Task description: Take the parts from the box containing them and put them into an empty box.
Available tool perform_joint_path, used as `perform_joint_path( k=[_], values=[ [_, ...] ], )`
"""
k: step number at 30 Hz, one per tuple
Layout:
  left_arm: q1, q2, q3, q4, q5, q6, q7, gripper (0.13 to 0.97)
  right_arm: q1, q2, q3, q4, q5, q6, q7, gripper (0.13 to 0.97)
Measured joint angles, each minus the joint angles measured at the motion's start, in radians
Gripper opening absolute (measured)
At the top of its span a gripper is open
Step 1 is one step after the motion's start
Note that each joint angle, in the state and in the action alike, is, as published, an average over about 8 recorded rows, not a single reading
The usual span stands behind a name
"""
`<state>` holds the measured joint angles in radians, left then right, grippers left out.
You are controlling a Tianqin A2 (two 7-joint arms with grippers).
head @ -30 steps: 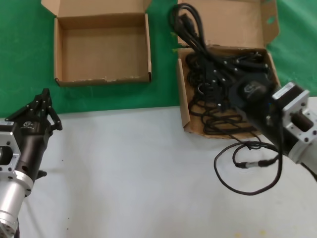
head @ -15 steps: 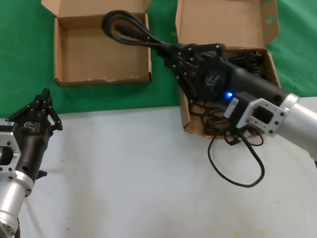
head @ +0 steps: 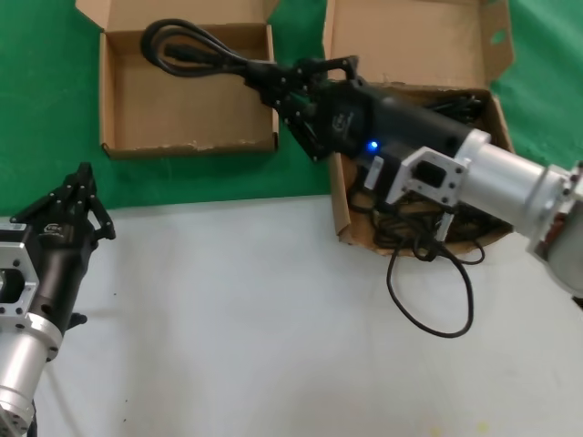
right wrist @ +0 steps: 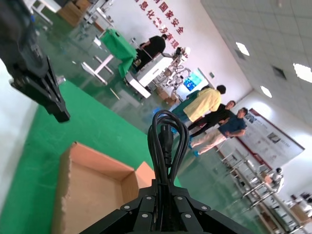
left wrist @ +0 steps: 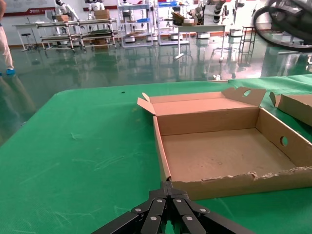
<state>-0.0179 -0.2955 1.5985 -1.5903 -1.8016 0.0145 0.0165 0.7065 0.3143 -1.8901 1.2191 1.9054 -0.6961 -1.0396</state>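
Note:
My right gripper (head: 273,80) is shut on a black power cord (head: 189,50) and holds it in the air over the empty shallow box (head: 127,146) at the back left. In the right wrist view the cord's loop (right wrist: 167,139) sticks out past the closed gripper (right wrist: 163,187), with that box's inside (right wrist: 85,190) below. The deep box (head: 339,196) at the back right holds several more black cords (head: 401,196) under my right arm. My left gripper (head: 80,187) is shut and empty near the front left; in the left wrist view its tip (left wrist: 168,187) points at the shallow box's ragged front rim (left wrist: 234,178).
A thin looped black cable (head: 428,300) lies on the white table in front of the deep box. The deep box's tall lid flap (head: 410,41) stands open at the back. Green cloth (head: 36,127) covers the far half of the table.
My right gripper has lifted a power cord out of the deep box and carried it left, to above the shallow box. The left arm has not moved.

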Motion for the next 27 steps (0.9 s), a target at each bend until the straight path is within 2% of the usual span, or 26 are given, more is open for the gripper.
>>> perform_joint_path(
  k=[9,17,22,27],
  values=[
    [0.000,0.000,0.000,0.000,0.000,0.000,0.000,0.145,0.139,-0.163,0.082,-0.333,0.002,-0.090,-0.351,0.177],
    [0.000,0.000,0.000,0.000,0.000,0.000,0.000,0.145,0.254,-0.260,0.159,-0.603,0.012,-0.130,-0.628,0.183],
    [0.000,0.000,0.000,0.000,0.000,0.000,0.000,0.145,0.298,-0.293,0.198,-0.707,0.022,-0.140,-0.746,0.211],
    [0.000,0.000,0.000,0.000,0.000,0.000,0.000,0.145,0.305,-0.305,0.214,-0.731,0.020,-0.136,-0.788,0.249]
  ],
)
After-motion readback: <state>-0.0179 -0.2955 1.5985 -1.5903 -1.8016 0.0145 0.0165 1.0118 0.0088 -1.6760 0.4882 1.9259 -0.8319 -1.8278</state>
